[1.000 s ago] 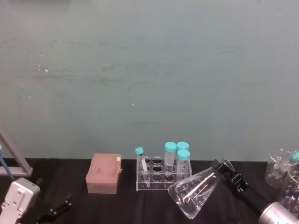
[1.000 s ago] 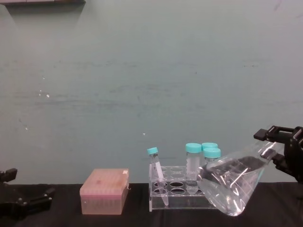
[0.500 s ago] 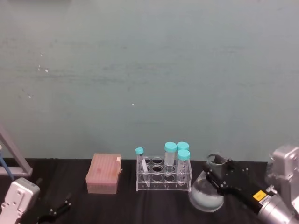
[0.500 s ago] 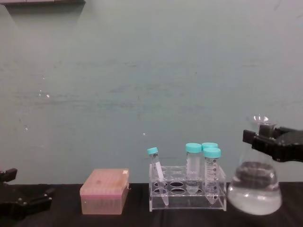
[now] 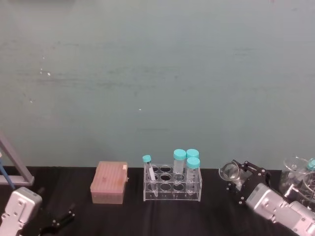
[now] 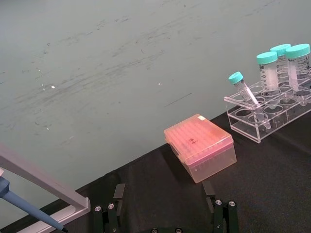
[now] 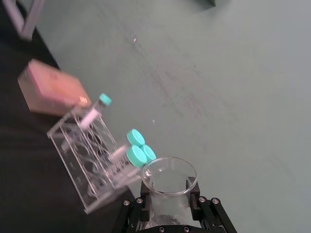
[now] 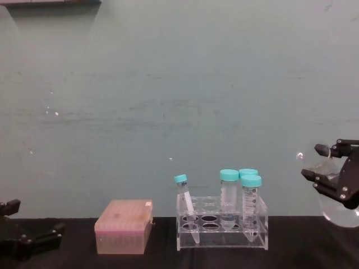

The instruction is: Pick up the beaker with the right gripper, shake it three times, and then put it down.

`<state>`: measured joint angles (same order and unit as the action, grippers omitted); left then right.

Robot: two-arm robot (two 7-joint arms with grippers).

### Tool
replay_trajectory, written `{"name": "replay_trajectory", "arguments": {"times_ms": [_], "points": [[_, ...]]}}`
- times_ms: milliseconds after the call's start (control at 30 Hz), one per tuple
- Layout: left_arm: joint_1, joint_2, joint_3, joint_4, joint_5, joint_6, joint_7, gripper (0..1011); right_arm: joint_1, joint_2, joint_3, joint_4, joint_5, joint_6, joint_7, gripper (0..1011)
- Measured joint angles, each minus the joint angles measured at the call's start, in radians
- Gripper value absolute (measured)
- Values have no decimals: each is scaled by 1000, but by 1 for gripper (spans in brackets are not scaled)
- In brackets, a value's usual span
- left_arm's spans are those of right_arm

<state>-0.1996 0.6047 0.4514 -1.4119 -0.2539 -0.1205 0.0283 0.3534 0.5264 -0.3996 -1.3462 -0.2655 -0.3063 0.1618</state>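
Glass, clear and conical, the beaker is swinging right of the clear rack of teal-capped tubes, tipping over from upright: another shake stroke, I judge. My black right gripper is pinching its neck; my left gripper is idling spread, low left.

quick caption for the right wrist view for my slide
Right gripper clamping the glass flask by its neck, tube rack and pink box beyond.

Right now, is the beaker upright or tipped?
Tipped. The beaker, in the jaws of the right gripper, leans its rim toward the tube rack.
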Motion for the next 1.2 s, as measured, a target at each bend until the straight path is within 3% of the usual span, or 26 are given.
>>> {"name": "replay_trajectory", "arguments": {"times_ms": [67, 233, 400, 467, 567, 600, 667, 700, 800, 900, 1200], "points": [[0, 0, 0, 0, 0, 0, 0, 1000, 4, 8, -10, 2, -69, -4, -30, 450], [0, 0, 0, 0, 0, 0, 0, 1000, 13, 17, -23, 6, -181, -7, -79, 450], [0, 0, 0, 0, 0, 0, 0, 1000, 15, 14, -20, 8, -205, -7, -86, 450], [0, 0, 0, 0, 0, 0, 0, 1000, 13, 5, -6, 7, -171, -7, -61, 450], [0, 0, 0, 0, 0, 0, 0, 1000, -2, -17, 28, -5, -49, 11, 21, 450], [0, 0, 0, 0, 0, 0, 0, 1000, -12, -34, 52, -15, 40, 36, 77, 450], [0, 0, 0, 0, 0, 0, 0, 1000, -26, -54, 79, -26, 131, 65, 132, 450], [0, 0, 0, 0, 0, 0, 0, 1000, -40, -74, 103, -38, 212, 93, 174, 450], [0, 0, 0, 0, 0, 0, 0, 1000, -65, -107, 142, -63, 340, 148, 229, 450], [0, 0, 0, 0, 0, 0, 0, 1000, -87, -132, 166, -90, 430, 219, 256, 450], [0, 0, 0, 0, 0, 0, 0, 1000, -107, -141, 176, -116, 515, 329, 254, 450]]}}
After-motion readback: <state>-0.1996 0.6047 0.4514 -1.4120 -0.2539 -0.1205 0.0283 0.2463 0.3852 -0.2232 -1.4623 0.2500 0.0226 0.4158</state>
